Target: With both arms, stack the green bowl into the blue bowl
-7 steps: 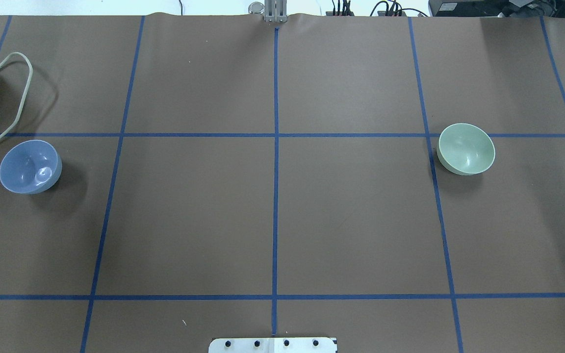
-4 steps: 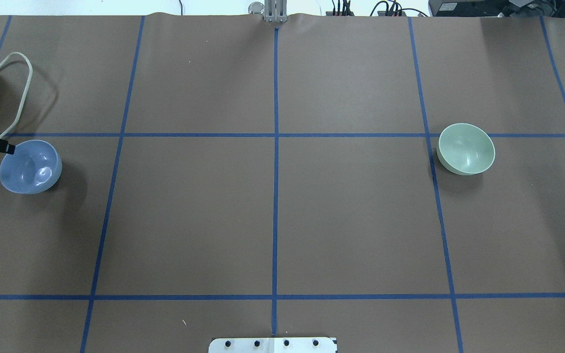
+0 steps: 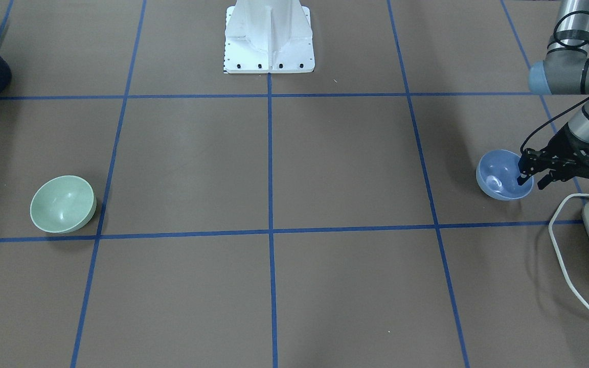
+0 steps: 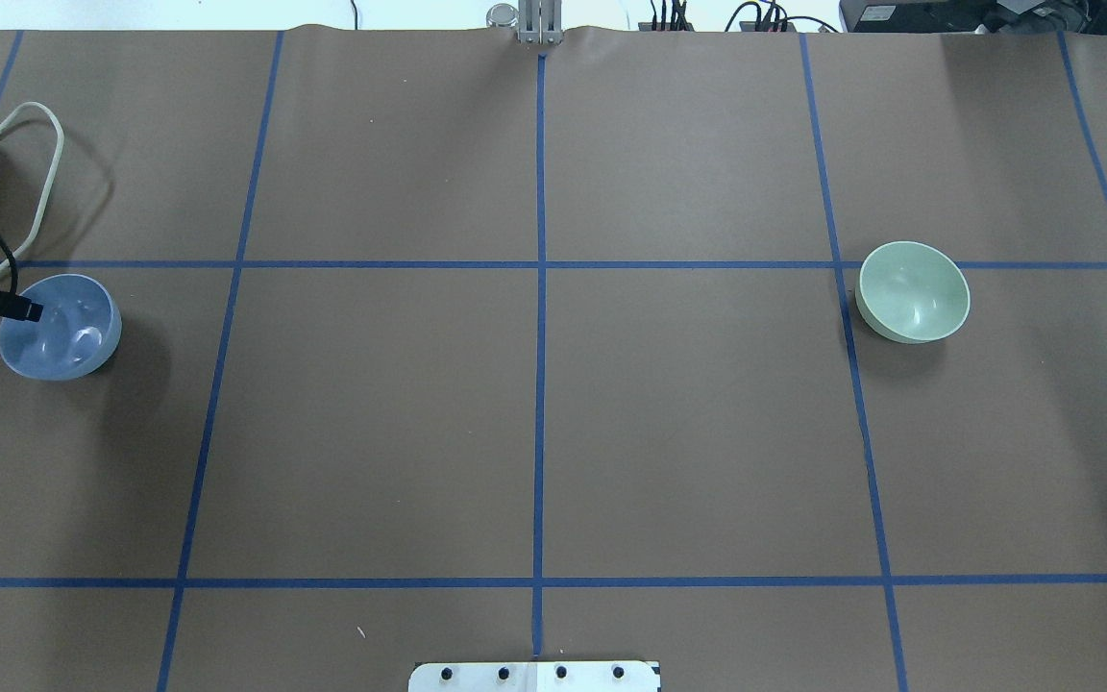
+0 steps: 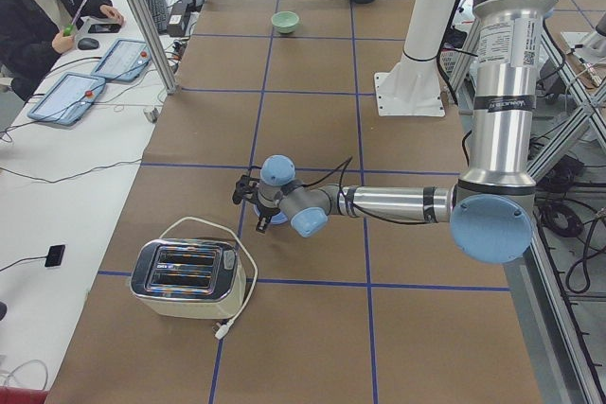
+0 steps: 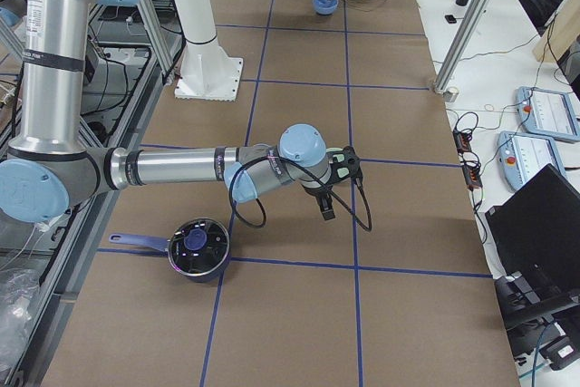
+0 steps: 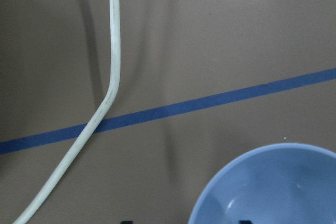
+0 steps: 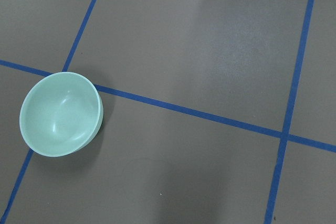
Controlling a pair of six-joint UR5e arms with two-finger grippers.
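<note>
The blue bowl sits upright at the table's left end, also seen in the overhead view and the left wrist view. My left gripper is open and straddles the bowl's outer rim, one finger inside and one outside. The green bowl sits upright at the right end, alone; it also shows in the front view and the right wrist view. My right gripper hangs above the table near the green bowl; it is open.
A toaster with a white cord stands just beyond the blue bowl. A dark pot sits near the robot's right side. The white pedestal stands at the table's middle near edge.
My left gripper has come in from the left edge of the overhead view and moved onto the blue bowl's rim. Both bowls have stayed put.
</note>
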